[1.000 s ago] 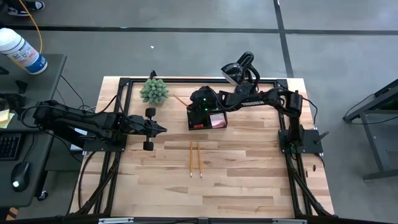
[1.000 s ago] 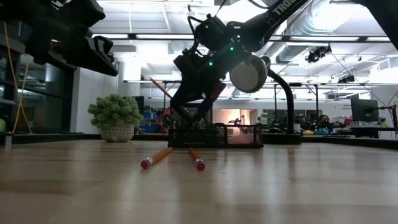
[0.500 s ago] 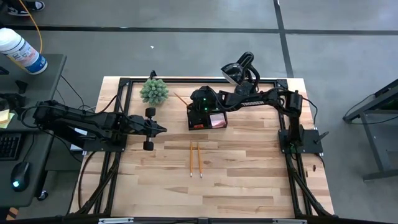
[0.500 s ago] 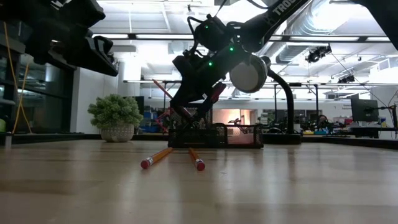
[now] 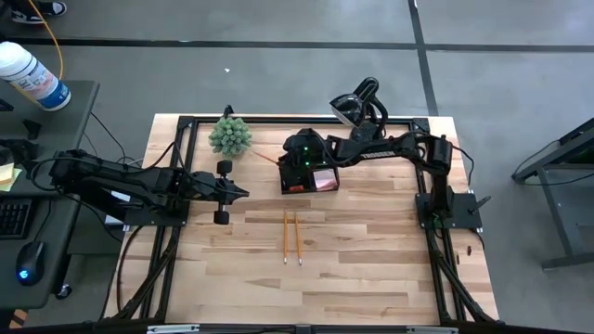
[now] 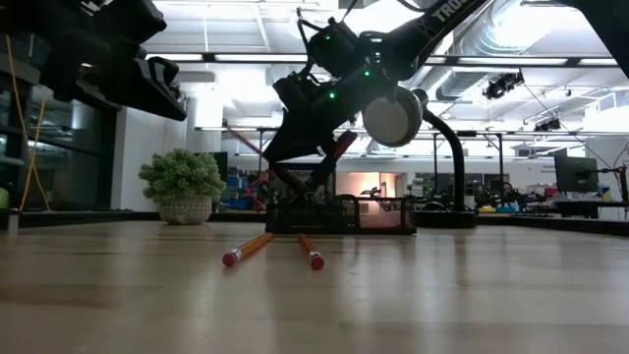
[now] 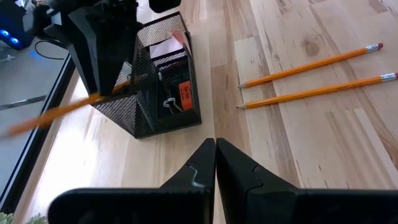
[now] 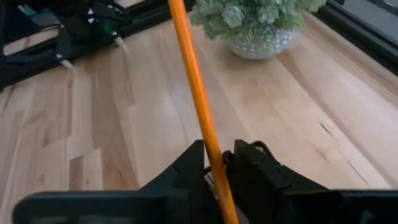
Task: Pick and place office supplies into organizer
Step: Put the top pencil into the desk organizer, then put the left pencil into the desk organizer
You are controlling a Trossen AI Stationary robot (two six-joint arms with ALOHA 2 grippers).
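Observation:
The organizer (image 5: 309, 176), a black mesh tray, stands at the table's far middle with a pink pad (image 7: 165, 46) inside. My right gripper (image 8: 217, 158) hovers over its left end, open, with an orange pencil (image 8: 193, 81) between its fingers. The pencil slants up toward the plant (image 5: 229, 135), and its lower end is hidden behind the fingers over the organizer. Two more pencils (image 5: 285, 237) (image 5: 298, 237) lie flat on the wood nearer the front. My left gripper (image 5: 243, 193) waits shut at the table's left, above the wood. My right gripper has the pencil's lower part (image 8: 213, 152) between its two fingers, which slant down from the table's right. The pencil lies against one finger (image 8: 194, 163), and a narrow gap shows between it and the other finger. It leans out to the table's left, across the fingers' line.
A potted green plant (image 6: 182, 182) stands at the far left, close to the pencil's free end. A black desk lamp (image 5: 353, 104) rises behind the organizer. Black frame rails run along the table's edges. Open wood lies in the near half.
The pencil in my right gripper has tipped: its free upper end has sunk toward the table's left, so it now slants flatter, while its lower end has stayed at the organizer. It shows blurred in the left wrist view.

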